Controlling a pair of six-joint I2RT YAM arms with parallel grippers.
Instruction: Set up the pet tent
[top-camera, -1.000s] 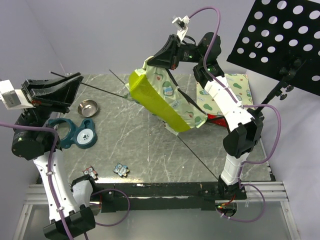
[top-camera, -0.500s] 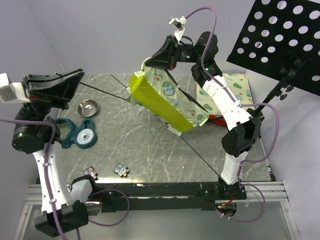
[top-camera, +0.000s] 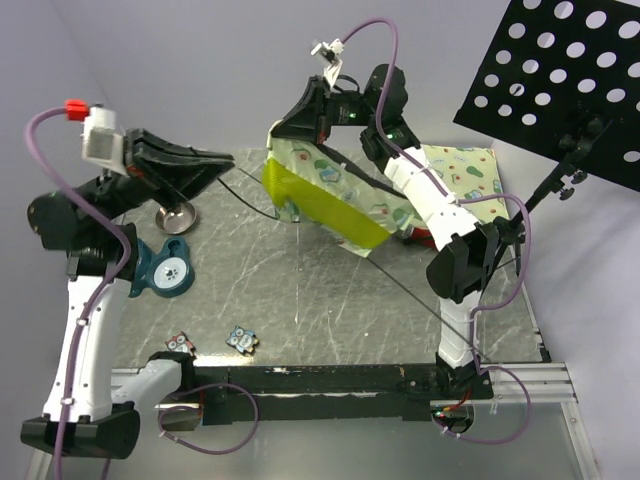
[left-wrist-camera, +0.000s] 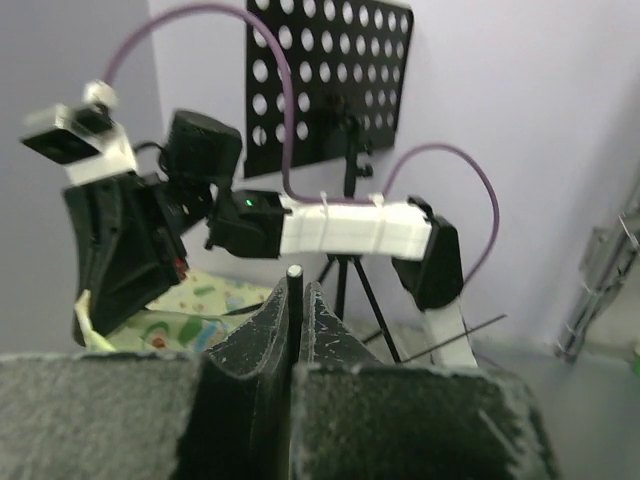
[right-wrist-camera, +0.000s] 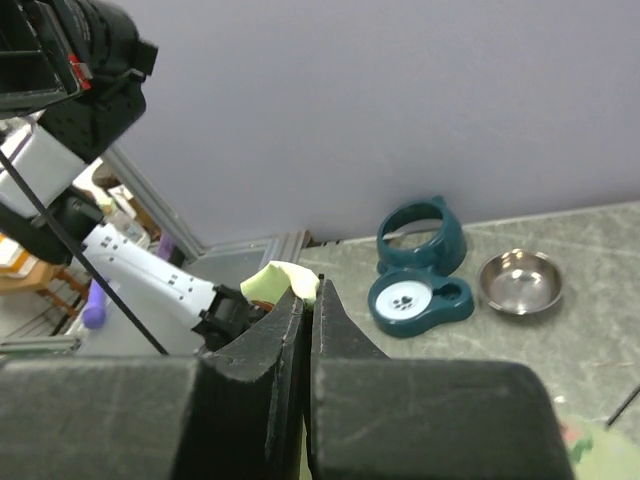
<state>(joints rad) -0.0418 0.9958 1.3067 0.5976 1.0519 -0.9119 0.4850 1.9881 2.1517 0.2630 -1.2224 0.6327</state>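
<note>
The pet tent (top-camera: 325, 195), cream avocado-print fabric with a lime-yellow panel, hangs half lifted over the back of the table. My right gripper (top-camera: 279, 133) holds it up by its top left corner. In the right wrist view that gripper (right-wrist-camera: 308, 290) is shut on a fold of cream fabric (right-wrist-camera: 280, 280). My left gripper (top-camera: 220, 164) is raised at the left, level with the tent. In the left wrist view it (left-wrist-camera: 297, 290) is shut on a thin black pole (left-wrist-camera: 293, 272) whose white tip sticks out past the fingertips. A pole (top-camera: 400, 288) also runs along the table under the tent.
A flat avocado-print mat (top-camera: 470, 185) lies at the back right, beside something red (top-camera: 420, 238). A steel bowl (top-camera: 175, 215) and a teal feeder (top-camera: 165, 270) sit at the left. Two small toys (top-camera: 180, 345) (top-camera: 241, 340) lie near the front edge. A black perforated stand (top-camera: 570, 70) rises at the right.
My left arm has swung right toward the tent, and its jaws have shut on the pole. My right gripper has carried the tent's corner down and left.
</note>
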